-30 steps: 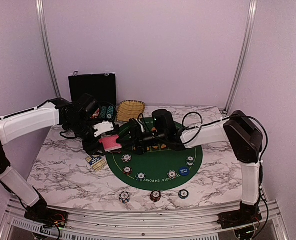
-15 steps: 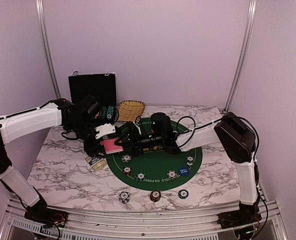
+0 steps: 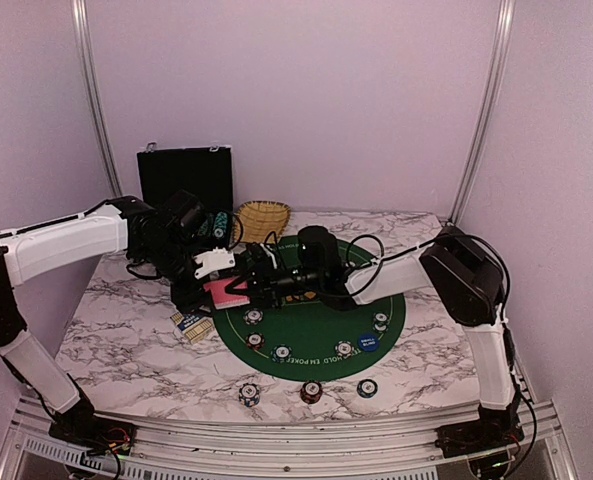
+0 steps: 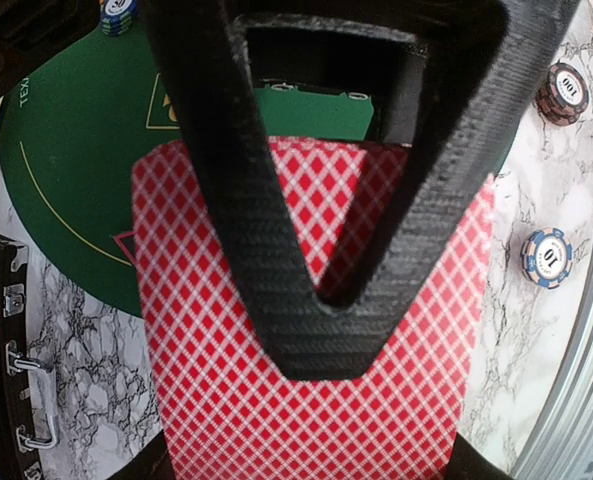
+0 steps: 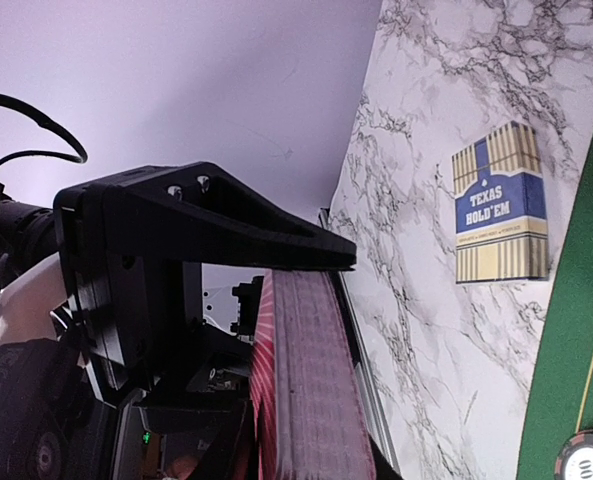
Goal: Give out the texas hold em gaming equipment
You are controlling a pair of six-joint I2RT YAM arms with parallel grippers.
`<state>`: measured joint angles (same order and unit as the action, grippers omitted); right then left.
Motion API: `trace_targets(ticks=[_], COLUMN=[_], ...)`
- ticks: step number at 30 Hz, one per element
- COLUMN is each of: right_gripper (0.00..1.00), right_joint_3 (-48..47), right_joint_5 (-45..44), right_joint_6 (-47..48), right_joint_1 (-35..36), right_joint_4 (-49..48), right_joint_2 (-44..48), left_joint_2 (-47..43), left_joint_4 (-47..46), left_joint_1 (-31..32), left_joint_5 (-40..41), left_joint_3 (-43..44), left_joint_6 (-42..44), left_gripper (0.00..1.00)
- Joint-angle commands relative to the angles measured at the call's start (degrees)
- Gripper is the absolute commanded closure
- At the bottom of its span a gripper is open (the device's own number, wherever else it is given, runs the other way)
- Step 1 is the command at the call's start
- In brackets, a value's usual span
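Note:
My left gripper (image 3: 214,287) is shut on a deck of red-backed playing cards (image 3: 223,293), held just left of the round green mat (image 3: 316,322). In the left wrist view the right gripper's finger (image 4: 321,340) lies flat on the diamond-patterned deck (image 4: 226,400). My right gripper (image 3: 248,281) reaches in from the right and meets that deck. Its wrist view shows the deck's edge (image 5: 311,380) running between its jaws, with the left gripper's finger (image 5: 276,240) at the deck's end. The other finger is hidden. Several striped chips (image 3: 282,352) and a blue disc (image 3: 368,342) sit on the mat.
Three chips (image 3: 311,391) lie on the marble near the front edge. A blue-and-gold card box (image 3: 192,325) lies left of the mat. A black case (image 3: 185,176) and a straw basket (image 3: 262,218) stand at the back wall.
My right gripper has shifted only a little at the deck, and its jaws have narrowed round it. The left arm and the deck have barely moved.

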<state>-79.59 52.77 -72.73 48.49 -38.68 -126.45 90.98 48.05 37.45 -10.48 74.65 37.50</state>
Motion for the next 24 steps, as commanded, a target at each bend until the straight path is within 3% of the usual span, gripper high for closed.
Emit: trace_targets(ticks=[1,3,4,5,24], right_gripper=[0.84,0.9,0.91,0.93,0.94], right_joint_3=[-2.41,-2.21,-2.04,-1.84,-1.4], right_joint_5=[0.71,0.65,0.53,0.57,-0.51], right_joint_6=[-0.77,-0.95,-1.1,-1.26,-4.06], right_joint_1=[0.55,0.48,0.53,0.5,1.08], right_joint_4=[-2.05,-2.32,-2.45,-2.72,-3.8], right_joint_2=[-0.9,-0.83,-0.82,-0.74,-0.64], left_joint_2=[1.42,1.48,1.15,0.91,0.89], left_joint_4=[0.38,0.06,-0.3,-0.73,-4.89], left_joint_1=[0.41,0.43,0.43,0.43,1.04], left_joint_5=[-1.02,-1.35,-1.86,-2.16,-3.25], left_joint_3=[3.17,3.28,3.05,2.87,1.15], left_joint_6=[-0.51,-0.75,-0.6,-0.49,4.03], left_gripper=[0.85,0.31,0.1,0.02,0.01])
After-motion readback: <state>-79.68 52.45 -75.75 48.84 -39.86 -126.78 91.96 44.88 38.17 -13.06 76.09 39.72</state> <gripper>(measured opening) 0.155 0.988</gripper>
